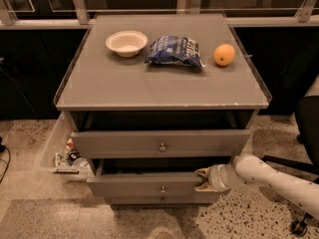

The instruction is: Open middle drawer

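Note:
The grey cabinet (164,86) has three drawers. The middle drawer (134,185), a grey flat front with a small round knob (162,188), stands pulled out a little, with a dark gap above it. My gripper (202,179) comes in from the right on a white arm (269,176) and sits at the right end of that front's top edge. One finger (203,172) is behind the panel and the other in front, easing open. The top drawer (159,143) is also slightly out. Only a sliver of the bottom drawer (159,200) shows.
On the cabinet top are a white bowl (126,43), a blue chip bag (174,50) and an orange (224,55). A clear bin of clutter (65,156) stands left of the cabinet. A dark chair (308,128) is at the right. The floor is speckled.

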Controlling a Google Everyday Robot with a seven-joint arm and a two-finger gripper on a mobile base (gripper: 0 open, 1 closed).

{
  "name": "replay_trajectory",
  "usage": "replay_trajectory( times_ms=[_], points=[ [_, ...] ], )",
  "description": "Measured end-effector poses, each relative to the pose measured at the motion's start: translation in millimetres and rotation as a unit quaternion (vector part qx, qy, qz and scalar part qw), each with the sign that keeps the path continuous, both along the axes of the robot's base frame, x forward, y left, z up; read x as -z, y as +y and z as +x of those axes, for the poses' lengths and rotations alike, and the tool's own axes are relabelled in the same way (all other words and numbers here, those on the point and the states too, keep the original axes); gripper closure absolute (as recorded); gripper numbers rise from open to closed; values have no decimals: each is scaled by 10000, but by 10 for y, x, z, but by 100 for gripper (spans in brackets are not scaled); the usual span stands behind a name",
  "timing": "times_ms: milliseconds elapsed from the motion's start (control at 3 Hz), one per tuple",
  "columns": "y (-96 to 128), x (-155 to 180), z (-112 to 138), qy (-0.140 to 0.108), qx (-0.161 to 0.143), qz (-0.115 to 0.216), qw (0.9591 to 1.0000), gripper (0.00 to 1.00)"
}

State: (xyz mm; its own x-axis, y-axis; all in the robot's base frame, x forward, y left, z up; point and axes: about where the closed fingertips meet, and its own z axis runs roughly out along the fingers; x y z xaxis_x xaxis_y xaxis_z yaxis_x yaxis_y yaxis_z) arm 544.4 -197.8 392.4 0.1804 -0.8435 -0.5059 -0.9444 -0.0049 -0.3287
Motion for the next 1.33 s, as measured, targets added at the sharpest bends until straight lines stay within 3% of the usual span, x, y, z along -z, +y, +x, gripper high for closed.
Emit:
replay_trajectory(
  times_ms=[1000, 1333],
  points=[
    [48, 12, -86, 136, -46, 157, 9998, 12],
    [47, 5, -87, 136, -46, 157, 9998, 15]
  ],
)
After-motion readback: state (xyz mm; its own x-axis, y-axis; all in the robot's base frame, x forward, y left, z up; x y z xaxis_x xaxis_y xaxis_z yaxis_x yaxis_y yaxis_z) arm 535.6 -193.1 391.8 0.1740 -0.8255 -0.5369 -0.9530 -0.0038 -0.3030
